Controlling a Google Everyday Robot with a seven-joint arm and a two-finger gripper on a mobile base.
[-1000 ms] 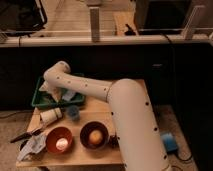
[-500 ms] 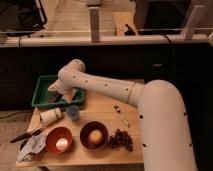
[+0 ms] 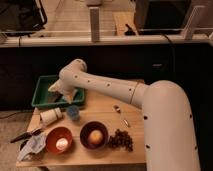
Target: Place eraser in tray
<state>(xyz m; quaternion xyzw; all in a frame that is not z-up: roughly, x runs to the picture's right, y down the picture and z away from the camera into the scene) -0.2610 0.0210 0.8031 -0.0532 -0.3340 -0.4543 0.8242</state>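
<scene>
As before, jaws over tray [image 3: 44,86]

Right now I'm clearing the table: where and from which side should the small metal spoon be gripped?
Grip the small metal spoon across its thin handle, from straight above: it lies flat on the wooden table, so no side leaves room underneath. The gripper is over the green plastic tray, away from the spoon.

Hand [image 3: 58,89] seemingly over green tray [image 3: 42,94]
</scene>
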